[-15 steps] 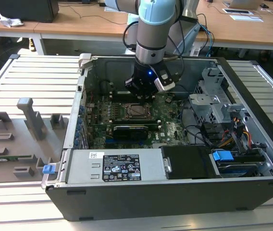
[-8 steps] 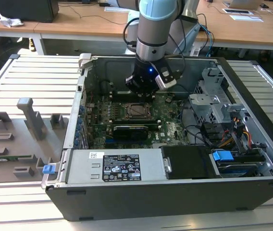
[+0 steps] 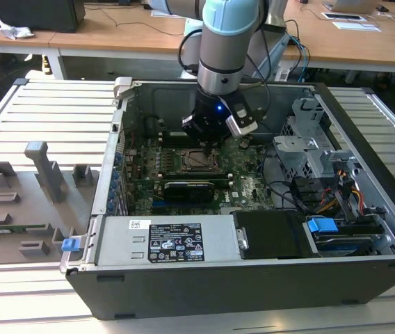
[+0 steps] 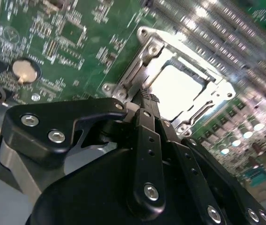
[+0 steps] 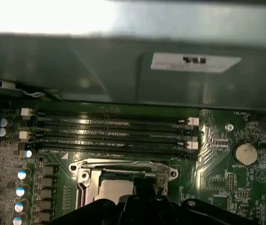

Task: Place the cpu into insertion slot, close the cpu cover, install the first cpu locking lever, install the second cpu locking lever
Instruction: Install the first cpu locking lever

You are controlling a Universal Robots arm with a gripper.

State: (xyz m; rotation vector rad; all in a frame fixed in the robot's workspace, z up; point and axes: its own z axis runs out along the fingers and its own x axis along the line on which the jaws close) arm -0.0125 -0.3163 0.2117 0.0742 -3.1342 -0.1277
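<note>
I have the arm down inside the open computer case [image 3: 364, 209], with the gripper [image 3: 209, 141] hanging just above the insertion slot [image 3: 199, 161] near the middle of the green motherboard [image 3: 250, 182].

In the exterior view the slot sits at about 6 o'clock from the gripper, almost straight under it. It is close to square, so I see no clear long axis there; its sides run roughly in line with the walls of the case.

In the second wrist view the cpu [image 4: 176, 87] lies flat in the slot, its pale metal top facing up and glaring in the light. The cpu cover [image 4: 148, 61] lies around it as a silver frame, and its square is turned so that one corner points toward 11 o'clock in that picture.

The black fingers [image 4: 148, 122] come up from the lower part of that view and their tips end at the near edge of the cover, at about 7 o'clock from the chip. The jaws look drawn together into one narrow tip with nothing held between them. I cannot tell whether the tip touches the frame or stands just above it.

In the first wrist view the memory slots [image 5: 109, 133] run as long parallel lines at 12 o'clock from the cover [image 5: 123, 165].
</note>
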